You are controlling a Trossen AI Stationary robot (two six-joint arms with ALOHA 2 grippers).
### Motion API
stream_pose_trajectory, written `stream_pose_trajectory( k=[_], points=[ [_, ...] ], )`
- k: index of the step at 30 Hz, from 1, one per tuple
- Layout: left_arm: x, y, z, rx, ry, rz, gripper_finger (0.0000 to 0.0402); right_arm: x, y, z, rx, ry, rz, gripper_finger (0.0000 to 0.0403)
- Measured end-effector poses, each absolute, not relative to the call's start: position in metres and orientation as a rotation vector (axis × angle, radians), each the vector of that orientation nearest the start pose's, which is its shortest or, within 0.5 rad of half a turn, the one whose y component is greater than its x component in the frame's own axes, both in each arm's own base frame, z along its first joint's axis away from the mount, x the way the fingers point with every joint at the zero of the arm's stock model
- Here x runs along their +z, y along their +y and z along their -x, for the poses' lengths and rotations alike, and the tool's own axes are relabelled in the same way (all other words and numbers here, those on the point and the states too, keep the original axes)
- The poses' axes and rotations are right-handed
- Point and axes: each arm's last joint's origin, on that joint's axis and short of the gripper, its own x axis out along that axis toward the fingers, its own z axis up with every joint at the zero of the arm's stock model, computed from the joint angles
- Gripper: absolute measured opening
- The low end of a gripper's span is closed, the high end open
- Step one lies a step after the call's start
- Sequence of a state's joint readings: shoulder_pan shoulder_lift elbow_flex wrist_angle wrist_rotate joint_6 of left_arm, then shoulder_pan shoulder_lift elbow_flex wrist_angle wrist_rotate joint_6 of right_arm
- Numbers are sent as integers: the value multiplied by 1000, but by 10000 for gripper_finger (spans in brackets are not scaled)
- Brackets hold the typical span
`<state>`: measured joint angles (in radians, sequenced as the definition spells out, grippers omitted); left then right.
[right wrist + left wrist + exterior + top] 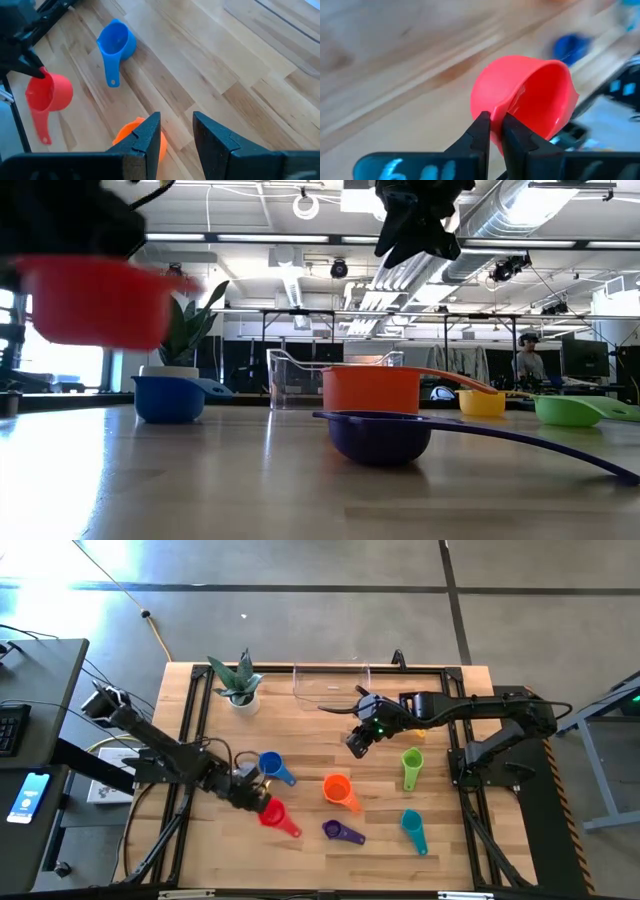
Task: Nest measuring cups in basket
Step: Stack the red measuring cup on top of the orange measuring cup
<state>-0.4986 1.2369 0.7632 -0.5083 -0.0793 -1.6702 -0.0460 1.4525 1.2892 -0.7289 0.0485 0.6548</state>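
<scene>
A red measuring cup (pixel 272 813) hangs above the table's near left part, with my left gripper (pixel 252 796) shut on it. On the wood lie a blue cup (pixel 271 765), an orange cup (pixel 339 789), a purple cup (pixel 342 831), a teal cup (pixel 412 826) and a green cup (pixel 411 764). A yellow cup (pixel 482 402) shows in the low view. The clear basket (pixel 331 686) stands at the far edge. My right gripper (pixel 357 746) hovers open above the table's middle, holding nothing. My left gripper pinches the red cup's wall at its rim (pixel 498 111), one finger inside the bowl and one outside. The fingers slant down from the table's left. The cup is lifted clear of the table (pixel 95 300), and its handle (pixel 42 129) points away from the gripper.
A white pot with a green plant (pixel 240 692) stands at the far left, beside the basket. A black metal frame (pixel 190 720) borders the wooden top. A person sits far off in the room (pixel 528 358).
</scene>
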Motion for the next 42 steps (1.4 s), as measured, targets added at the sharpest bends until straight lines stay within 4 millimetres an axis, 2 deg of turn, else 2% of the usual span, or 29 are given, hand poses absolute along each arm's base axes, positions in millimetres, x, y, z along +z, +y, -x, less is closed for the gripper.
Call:
stream_pose_trajectory(
  k=[5,10,14,22,27,31,37,42],
  points=[
    [239,-97,-223,471,842,1226,20,312,-14,-304,-341,796,-568,106],
    [254,-80,-234,482,749,1184,20,320,-12,-312,-262,701,-535,106],
    [257,-67,-240,499,715,1159,20,328,-11,-318,-191,613,-514,113],
    [257,-45,-245,539,689,1155,20,348,-13,-330,-116,375,-448,163],
    [257,-36,-246,558,679,1159,21,356,-13,-332,-114,295,-437,167],
    [257,-32,-247,570,671,1161,21,362,-15,-335,-149,293,-398,168],
    [257,-29,-247,572,670,1146,21,390,-16,-346,-160,325,-311,168],
    [256,-29,-246,583,679,1136,21,390,-17,-360,-206,435,-293,168]
  ],
)
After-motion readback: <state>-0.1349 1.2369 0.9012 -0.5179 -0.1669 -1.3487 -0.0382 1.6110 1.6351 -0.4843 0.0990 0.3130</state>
